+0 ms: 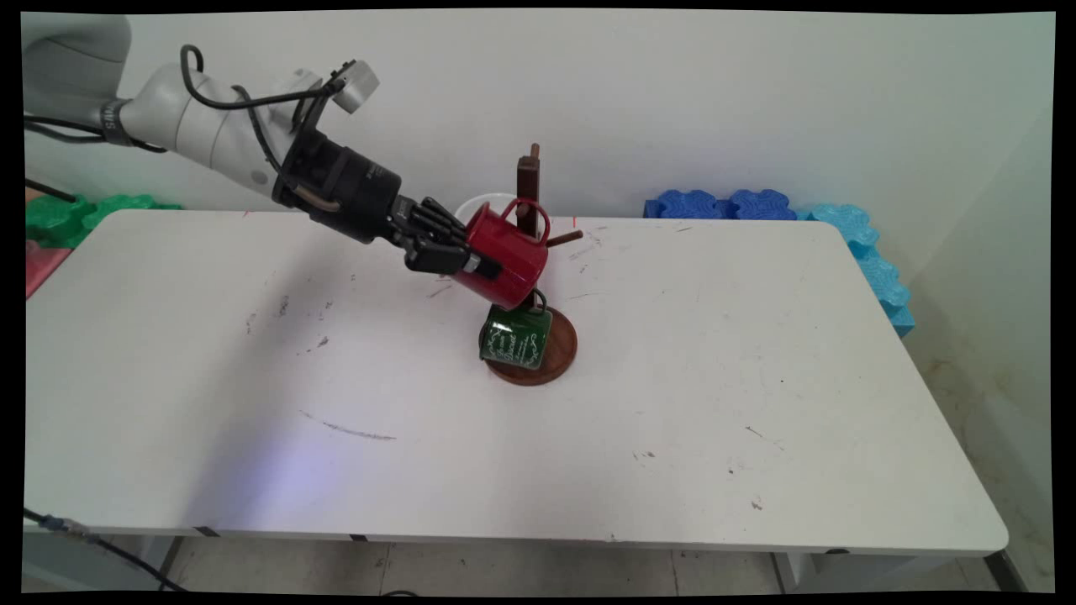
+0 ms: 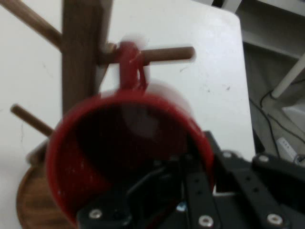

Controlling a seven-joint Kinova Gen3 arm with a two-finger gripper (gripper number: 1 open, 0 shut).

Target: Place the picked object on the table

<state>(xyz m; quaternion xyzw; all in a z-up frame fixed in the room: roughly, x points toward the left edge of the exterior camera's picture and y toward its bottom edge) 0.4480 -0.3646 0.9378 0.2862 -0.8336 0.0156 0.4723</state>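
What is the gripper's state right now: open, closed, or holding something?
Gripper: closed on the rim of the red mug, one finger inside it; the mug's handle is looped over a peg of the wooden mug tree.

The red mug [image 1: 507, 260] is clamped at its rim by the gripper [image 1: 471, 262], tilted on its side, its handle looped over a peg of the wooden mug tree [image 1: 529, 189]. Below it a green mug [image 1: 515, 338] hangs over the tree's round base.
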